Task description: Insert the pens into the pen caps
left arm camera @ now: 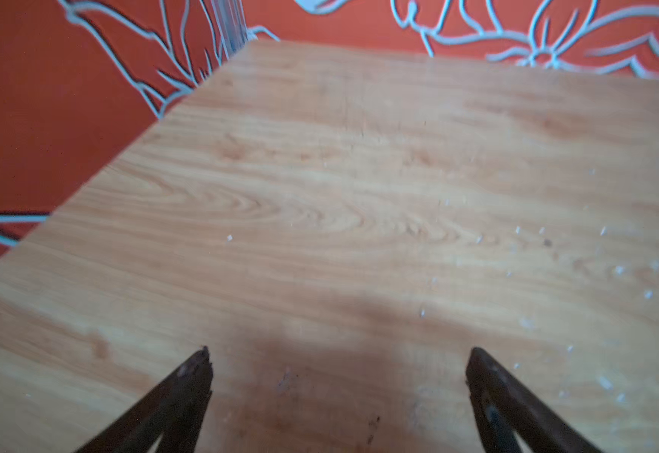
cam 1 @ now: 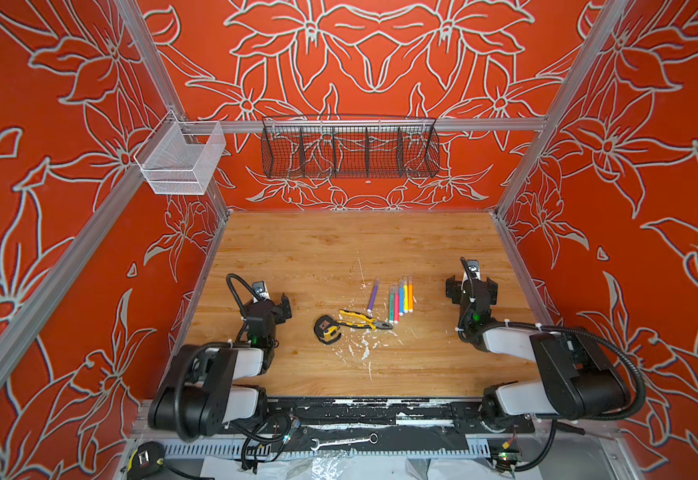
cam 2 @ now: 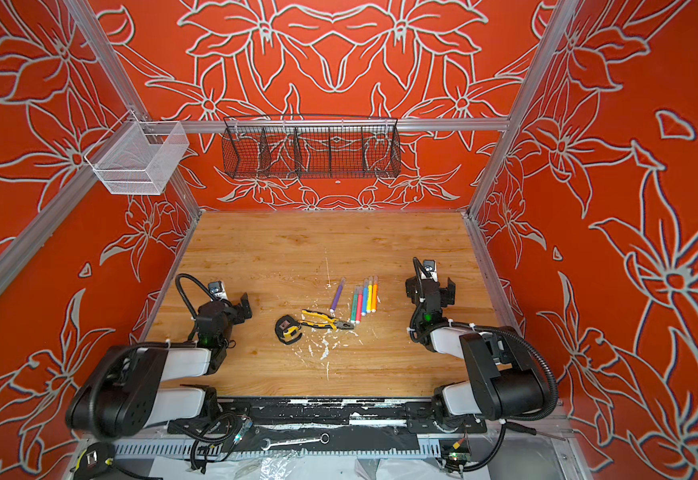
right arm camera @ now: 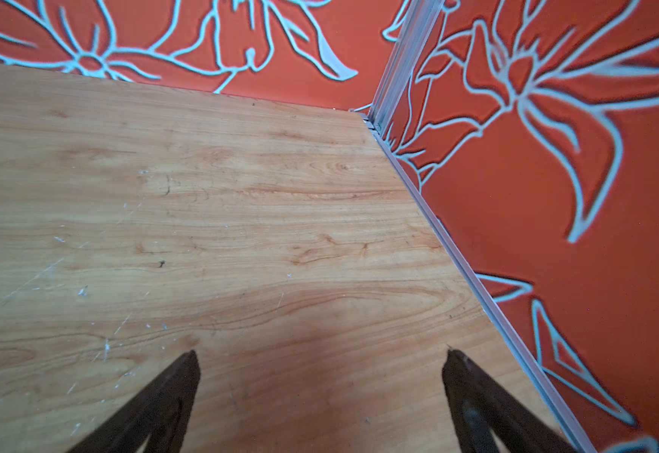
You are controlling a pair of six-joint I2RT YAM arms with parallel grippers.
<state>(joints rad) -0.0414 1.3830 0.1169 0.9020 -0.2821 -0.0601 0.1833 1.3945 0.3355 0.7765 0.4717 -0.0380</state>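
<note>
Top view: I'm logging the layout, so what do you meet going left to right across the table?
In a top view: left gripper, tape measure, purple pen, green pen, pink pen, blue pen, yellow pen, orange pen, right gripper. The pliers overlap several, so omitted.

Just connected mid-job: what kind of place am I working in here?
Probably a purpose-built robot test cell, not a home: a wooden tabletop boxed in by aluminium framing and red floral-print walls, two arms mounted along its front edge, a black wire basket on the back rail.
</note>
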